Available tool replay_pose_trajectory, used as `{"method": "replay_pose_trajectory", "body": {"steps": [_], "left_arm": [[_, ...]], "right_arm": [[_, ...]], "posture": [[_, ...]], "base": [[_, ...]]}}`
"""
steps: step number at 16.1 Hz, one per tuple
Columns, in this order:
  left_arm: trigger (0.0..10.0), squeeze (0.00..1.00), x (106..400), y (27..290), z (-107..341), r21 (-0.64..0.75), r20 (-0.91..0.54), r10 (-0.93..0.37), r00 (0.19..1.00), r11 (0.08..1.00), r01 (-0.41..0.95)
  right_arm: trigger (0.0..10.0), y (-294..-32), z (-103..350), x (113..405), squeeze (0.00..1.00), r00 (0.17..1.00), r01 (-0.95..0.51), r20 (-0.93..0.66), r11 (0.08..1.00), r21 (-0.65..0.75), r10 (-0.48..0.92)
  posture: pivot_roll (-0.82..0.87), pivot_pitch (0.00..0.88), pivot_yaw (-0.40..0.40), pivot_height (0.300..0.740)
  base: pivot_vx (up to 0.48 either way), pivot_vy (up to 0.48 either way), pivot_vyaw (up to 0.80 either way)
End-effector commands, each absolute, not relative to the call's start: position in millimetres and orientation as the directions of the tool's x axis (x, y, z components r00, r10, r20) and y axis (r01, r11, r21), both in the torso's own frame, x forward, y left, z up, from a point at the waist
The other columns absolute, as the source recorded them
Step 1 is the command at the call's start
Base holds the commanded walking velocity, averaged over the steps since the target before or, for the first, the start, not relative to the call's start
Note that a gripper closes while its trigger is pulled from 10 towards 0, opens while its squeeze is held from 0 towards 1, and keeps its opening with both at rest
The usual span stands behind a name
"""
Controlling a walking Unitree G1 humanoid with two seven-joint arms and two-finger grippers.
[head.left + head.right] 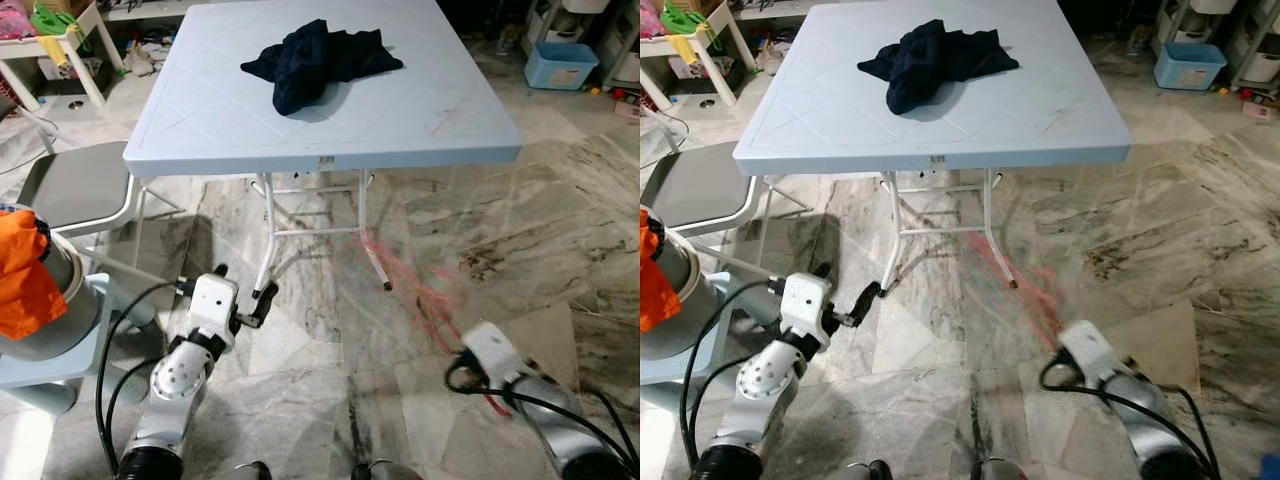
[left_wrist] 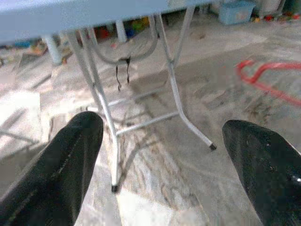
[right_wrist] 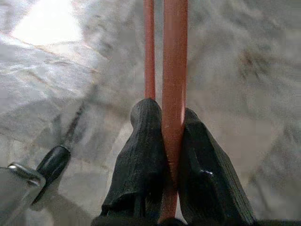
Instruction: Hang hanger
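Right gripper (image 3: 171,122): fingers clamped on a bar of the red hanger (image 3: 175,70), held high above the marble floor (image 1: 560,230) (motion-blurred in the head views). Left gripper (image 2: 164,155): fingers spread wide, empty, near the folding table (image 1: 420,110), which carries a dark garment (image 1: 320,58).
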State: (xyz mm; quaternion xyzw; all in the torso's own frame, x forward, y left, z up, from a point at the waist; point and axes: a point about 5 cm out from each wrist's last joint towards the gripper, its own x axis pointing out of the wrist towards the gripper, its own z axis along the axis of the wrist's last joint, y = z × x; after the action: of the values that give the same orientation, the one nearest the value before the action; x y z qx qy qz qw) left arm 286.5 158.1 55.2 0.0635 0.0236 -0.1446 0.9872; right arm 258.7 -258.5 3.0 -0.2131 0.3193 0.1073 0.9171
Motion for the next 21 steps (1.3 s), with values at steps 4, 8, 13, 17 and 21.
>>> {"method": "replay_pose_trajectory", "body": {"steps": [4, 8, 13, 17, 21], "left_arm": [[10.0, 0.00, 283, 165, 39, 0.057, -0.151, -0.194, 0.969, 0.977, 0.204], [10.0, 0.00, 281, 156, 39, -0.016, -0.146, -0.285, 0.947, 0.958, 0.286], [10.0, 0.00, 290, 161, 39, -0.025, -0.191, -0.259, 0.947, 0.965, 0.260], [10.0, 0.00, 295, 165, 41, -0.085, -0.215, -0.264, 0.940, 0.964, 0.251], [10.0, 0.00, 301, 165, 43, -0.102, -0.232, -0.284, 0.930, 0.958, 0.267]], "right_arm": [[0.0, -257, 7, 263, 0.00, 0.823, 0.083, -0.549, 0.987, -0.141, -0.147], [1.5, -217, 13, 273, 0.00, 0.861, 0.174, -0.484, 0.985, -0.007, -0.156], [10.0, -203, 9, 271, 0.00, 0.820, 0.266, -0.535, 0.963, 0.041, -0.204], [10.0, -208, 11, 273, 0.00, 0.809, 0.301, -0.541, 0.953, 0.044, -0.230], [10.0, -208, 10, 274, 0.00, 0.795, 0.317, -0.553, 0.948, 0.031, -0.248]], "posture": [[-0.23, 0.150, 0.009, 0.740], [-0.22, 0.137, 0.011, 0.740], [-0.22, 0.117, 0.020, 0.740], [-0.22, 0.107, 0.023, 0.740], [-0.22, 0.100, 0.029, 0.740]], "base": [[0.000, 0.000, 0.00], [0.000, 0.000, 0.00], [0.000, 0.000, -0.46], [0.000, 0.000, -0.77], [0.000, 0.065, -0.77]]}}
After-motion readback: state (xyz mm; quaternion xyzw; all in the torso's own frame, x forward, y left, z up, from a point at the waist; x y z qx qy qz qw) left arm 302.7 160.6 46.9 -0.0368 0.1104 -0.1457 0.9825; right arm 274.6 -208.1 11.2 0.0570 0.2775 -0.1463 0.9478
